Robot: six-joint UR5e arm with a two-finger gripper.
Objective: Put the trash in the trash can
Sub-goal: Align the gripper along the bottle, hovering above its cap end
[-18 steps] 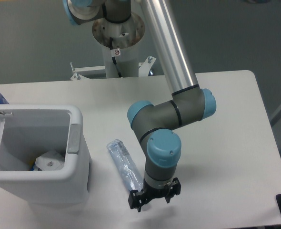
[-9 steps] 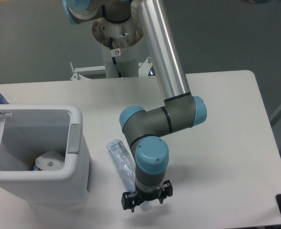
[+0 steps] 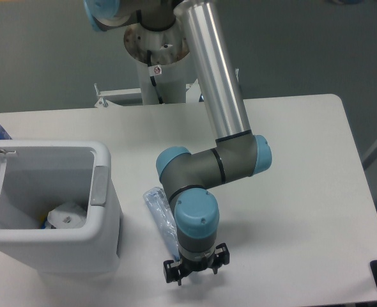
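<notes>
With lid open, trash can (image 3: pixel 105 220) holds white packet (image 3: pixel 66 216) w/ dark print.

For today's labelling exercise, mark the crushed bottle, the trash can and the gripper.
crushed bottle (image 3: pixel 156 203): fixed camera, visible upper end left of the wrist.
trash can (image 3: pixel 105 220): fixed camera, right outer wall.
gripper (image 3: pixel 196 270): fixed camera, midway between fingertips.

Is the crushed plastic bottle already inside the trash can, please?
No, the crushed bottle lies on the table beside the trash can.
</notes>
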